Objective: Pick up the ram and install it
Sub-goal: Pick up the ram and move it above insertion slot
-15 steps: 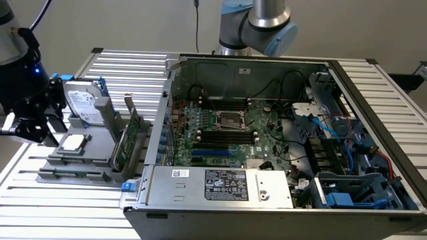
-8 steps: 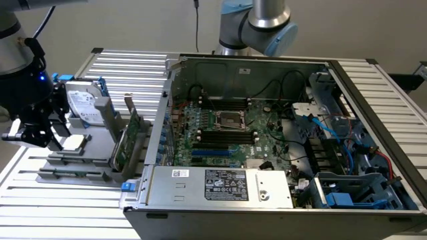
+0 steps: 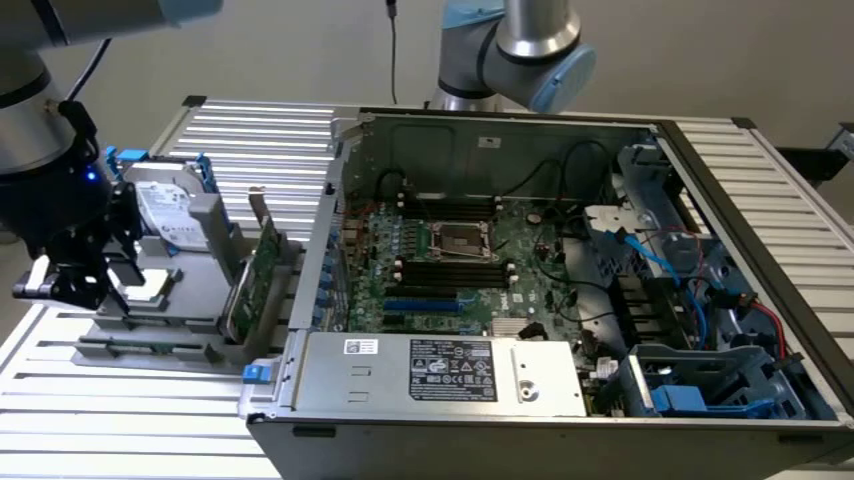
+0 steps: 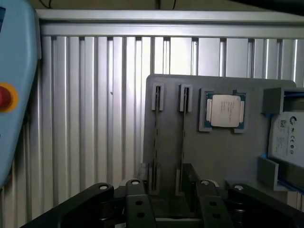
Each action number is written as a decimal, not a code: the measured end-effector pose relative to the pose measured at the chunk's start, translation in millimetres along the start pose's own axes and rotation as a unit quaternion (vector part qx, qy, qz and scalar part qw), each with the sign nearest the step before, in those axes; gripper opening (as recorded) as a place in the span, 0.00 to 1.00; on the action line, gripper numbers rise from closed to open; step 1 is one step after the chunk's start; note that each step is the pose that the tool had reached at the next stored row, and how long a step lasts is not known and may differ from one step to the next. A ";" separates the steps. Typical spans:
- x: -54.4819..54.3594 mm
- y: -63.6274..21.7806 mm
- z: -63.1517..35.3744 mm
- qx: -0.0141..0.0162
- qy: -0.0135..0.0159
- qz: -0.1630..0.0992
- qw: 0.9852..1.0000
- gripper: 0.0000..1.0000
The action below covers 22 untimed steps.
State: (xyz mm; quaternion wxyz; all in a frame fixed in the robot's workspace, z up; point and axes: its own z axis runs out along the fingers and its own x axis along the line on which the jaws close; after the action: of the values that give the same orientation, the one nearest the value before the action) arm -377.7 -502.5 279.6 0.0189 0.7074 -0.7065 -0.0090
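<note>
A slatted metal bench carried everything. An open computer case lay on it and took up most of the exterior view's right, with its motherboard facing up. A grey holder sat on the bench at the exterior view's left, just beside the case. A wide green card stood on edge in the holder on the side nearest the case, and a hard drive leaned behind it. The arm's black pincer hung over the holder's far side with its fingers spread wide, gripping nothing. From the wrist, a square processor chip lay flat in a recess of the holder. The ram, a thin stick seen edge-on, stood upright in a slot, with a second stick just beside it. Both stood between the open fingers.
</note>
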 end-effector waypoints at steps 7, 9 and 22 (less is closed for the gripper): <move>5.4 0.6 12.8 0.000 0.000 -0.001 1.000 0.42; 6.4 1.1 16.6 0.000 0.000 -0.001 1.000 0.42; 8.2 3.0 40.2 0.000 0.000 -0.003 1.000 0.42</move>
State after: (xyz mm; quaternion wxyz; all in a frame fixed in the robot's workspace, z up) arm -382.3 -511.3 239.6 0.0188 0.7095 -0.7044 -0.0091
